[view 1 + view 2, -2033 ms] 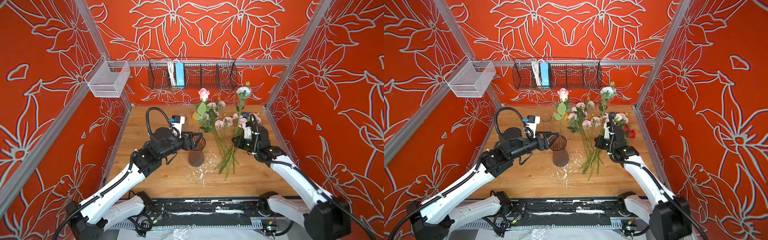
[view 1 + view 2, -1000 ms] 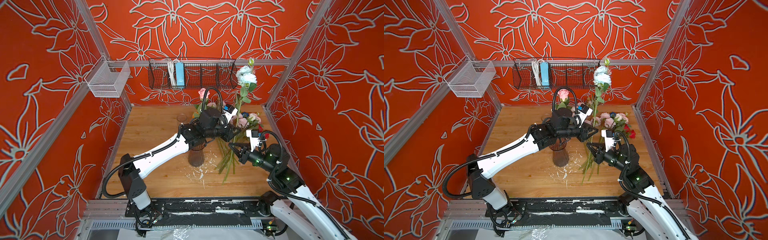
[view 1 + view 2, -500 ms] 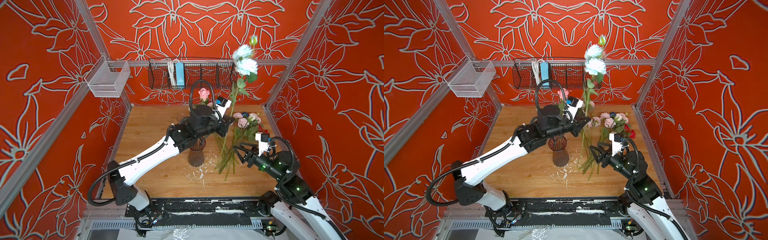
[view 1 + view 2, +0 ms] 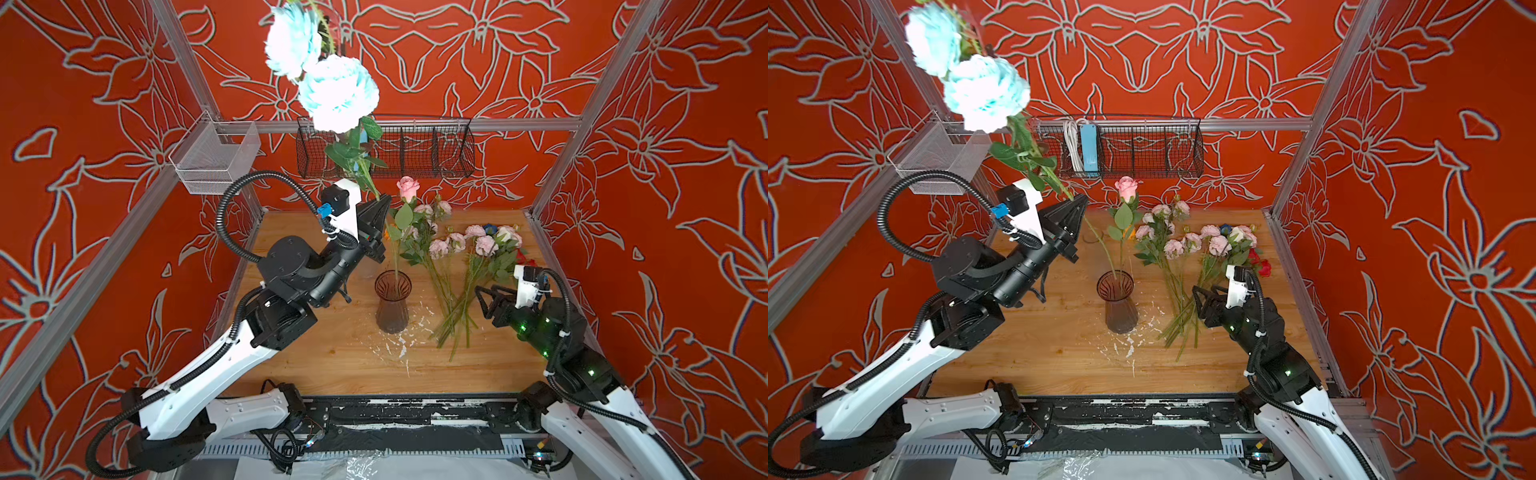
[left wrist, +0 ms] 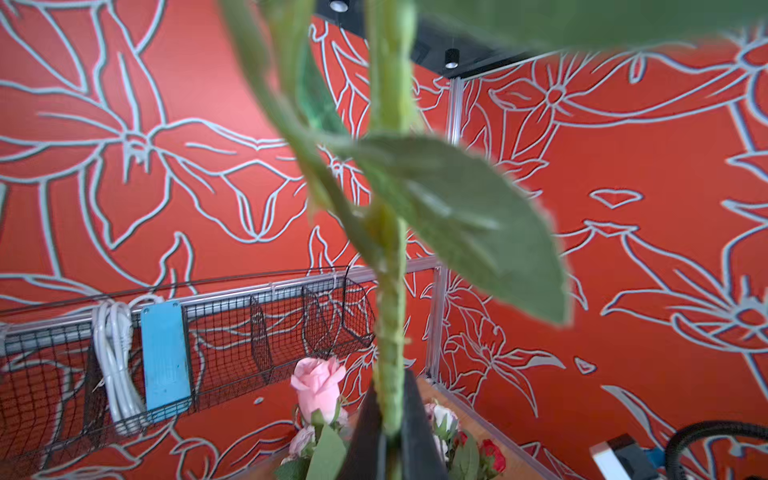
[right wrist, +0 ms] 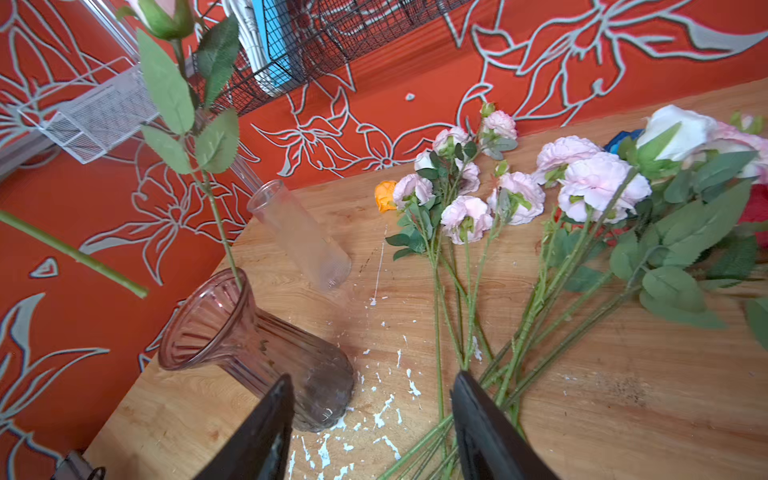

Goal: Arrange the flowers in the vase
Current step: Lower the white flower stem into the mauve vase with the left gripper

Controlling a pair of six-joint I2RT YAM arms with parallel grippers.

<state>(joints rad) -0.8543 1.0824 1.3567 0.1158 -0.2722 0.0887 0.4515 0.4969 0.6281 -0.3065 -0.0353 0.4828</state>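
Left tool point(image 5: 390, 399) pinching stem point(image 5: 388, 311), wrist view, blue blooms point(image 4: 337, 94), both top views

light blue flower point(image 4: 338, 93): tip cut by top edge | stem point(image 5: 390, 291): blurred, left wrist view

A light-blue two-bloom stem point(image 4: 338, 93), pinched in the left gripper point(image 4: 379, 204), rises high, leaning left, its cut end near the ribbed brownish vase point(image 4: 391, 305). One pink rose point(image 4: 408, 188) stands inside. Mostly pale-pink flowers point(image 4: 457, 266) lie bunched on the tabletop point(image 4: 332, 361), right.
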